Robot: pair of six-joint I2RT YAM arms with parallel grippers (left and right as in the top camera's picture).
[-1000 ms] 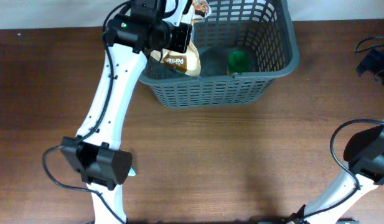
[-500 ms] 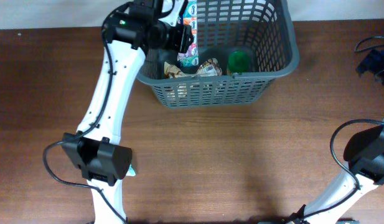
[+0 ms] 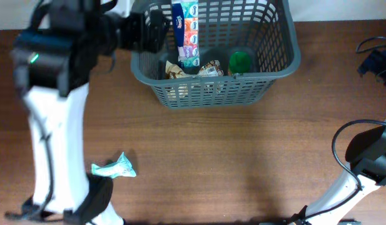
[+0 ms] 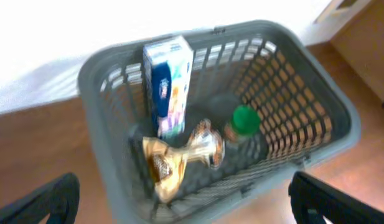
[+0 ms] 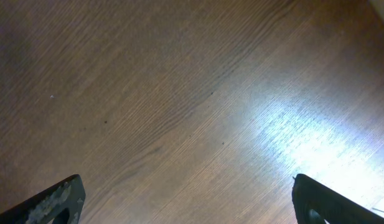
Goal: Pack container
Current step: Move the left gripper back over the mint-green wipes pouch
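Note:
The container [image 3: 277,59] is a dark grey lattice basket at the table's far middle. Inside it, a tissue pack [image 3: 185,30] stands upright. A gold snack bag [image 3: 194,69] and a green-lidded jar [image 3: 239,61] lie on its floor. My left gripper [image 3: 156,31] hovers, blurred, above the basket's left rim. In the left wrist view the left gripper [image 4: 188,208] is open and empty, high over the basket [image 4: 101,149], the tissue pack [image 4: 170,84], the snack bag [image 4: 176,162] and the jar [image 4: 243,120]. My right gripper [image 5: 192,205] is open over bare wood.
A teal wrapped packet [image 3: 114,167] lies on the table at the front left, near the left arm's base. The right arm [image 3: 368,156] stays at the front right corner. Dark cables [image 3: 375,59] sit at the right edge.
The left gripper opened and let the gold snack bag drop into the basket. It then rose and drew back to the left, and the teal packet came into view.

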